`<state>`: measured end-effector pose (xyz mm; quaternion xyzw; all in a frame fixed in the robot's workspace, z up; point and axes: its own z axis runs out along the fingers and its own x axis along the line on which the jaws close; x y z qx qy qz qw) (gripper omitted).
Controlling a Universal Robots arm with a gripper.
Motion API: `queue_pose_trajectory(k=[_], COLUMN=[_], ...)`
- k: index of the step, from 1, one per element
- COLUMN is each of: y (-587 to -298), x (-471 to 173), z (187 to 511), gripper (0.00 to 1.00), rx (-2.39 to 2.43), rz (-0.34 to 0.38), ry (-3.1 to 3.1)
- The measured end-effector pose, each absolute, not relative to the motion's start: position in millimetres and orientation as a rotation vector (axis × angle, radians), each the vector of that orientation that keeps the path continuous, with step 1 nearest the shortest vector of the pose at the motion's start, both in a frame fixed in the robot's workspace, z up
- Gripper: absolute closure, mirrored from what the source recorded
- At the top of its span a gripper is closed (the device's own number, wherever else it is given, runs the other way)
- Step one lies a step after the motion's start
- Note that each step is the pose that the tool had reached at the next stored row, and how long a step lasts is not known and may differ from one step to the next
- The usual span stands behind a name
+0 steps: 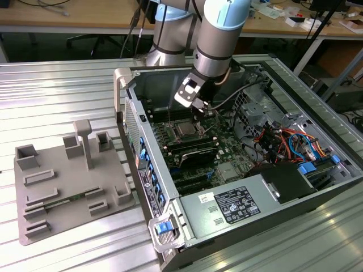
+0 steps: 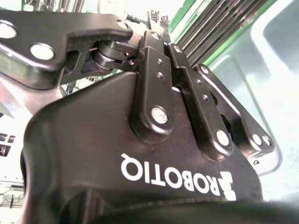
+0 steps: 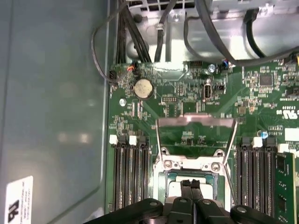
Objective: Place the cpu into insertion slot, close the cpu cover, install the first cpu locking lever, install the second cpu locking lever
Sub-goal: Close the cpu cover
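The gripper (image 3: 190,183), its fingers pressed together, hovers over the cpu (image 3: 174,188), which lies in the insertion slot (image 3: 162,179). The cpu cover (image 3: 195,122) stands raised. Memory slots (image 3: 128,172) flank the slot and black cables (image 3: 140,32) hang nearby. A white label (image 1: 229,205) is stuck on the power supply (image 1: 255,198).

Robotics lab or workshop. Grooved aluminium work table (image 1: 68,85) carrying an opened computer case (image 1: 148,170) and a grey parts fixture (image 1: 62,190). Robot arm (image 1: 218,39) reaching in. Long wooden benches (image 1: 68,22) at back, cluttered with cables and small parts.
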<state>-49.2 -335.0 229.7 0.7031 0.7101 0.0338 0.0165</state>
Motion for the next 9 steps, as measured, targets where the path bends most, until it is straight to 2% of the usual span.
queue_pose_trajectory(k=[9], y=[-335], x=[-28], z=[246], gripper=[0.89], rx=[2.199], rz=[0.083], ry=[2.22])
